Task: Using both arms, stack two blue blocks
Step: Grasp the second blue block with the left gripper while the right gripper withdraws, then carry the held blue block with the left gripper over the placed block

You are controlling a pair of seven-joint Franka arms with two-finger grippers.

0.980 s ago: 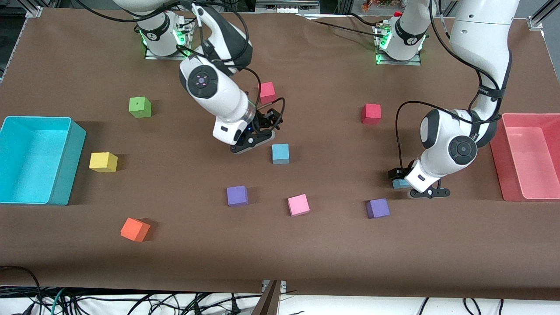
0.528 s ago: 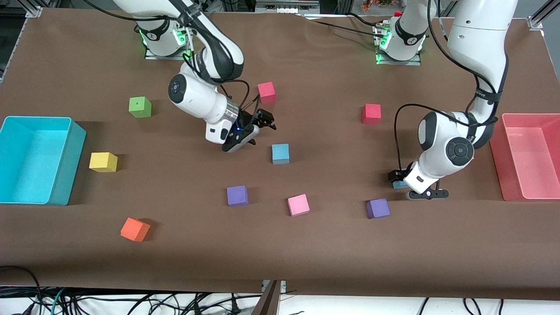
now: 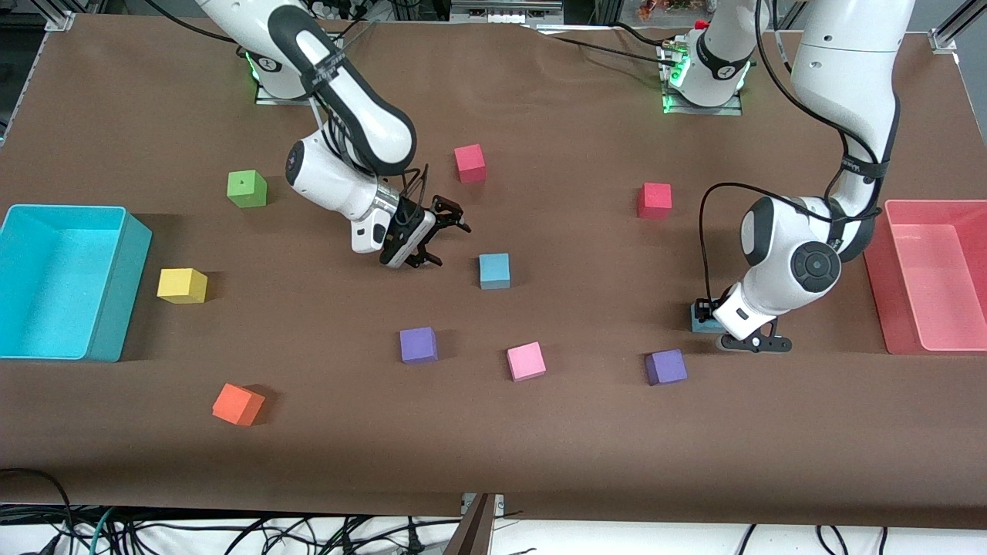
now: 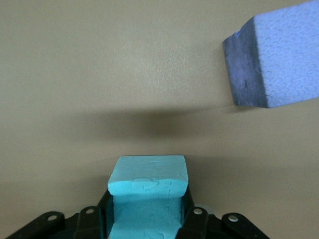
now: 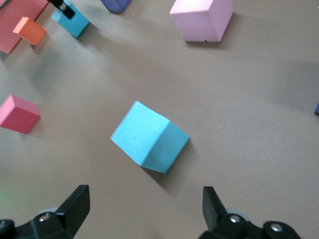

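Blue block (image 4: 148, 191) at the left arm's end of the worktop (image 3: 540, 432) was clamped by the left hand (image 3: 706, 311), beside a purple cube (image 3: 666, 367). The right hand (image 3: 436, 231) was held spread wide over the worktop near the second blue block (image 3: 494, 270), which lay mid-worktop.

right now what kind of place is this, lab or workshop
Most likely a robotics lab: two white jointed robot arms bolted to a brown-covered table, coloured foam cubes like the light-blue one, and a turquoise plastic bin.

One block (image 3: 494, 270) mid-table; other block (image 3: 700, 324) toward left arm's end.
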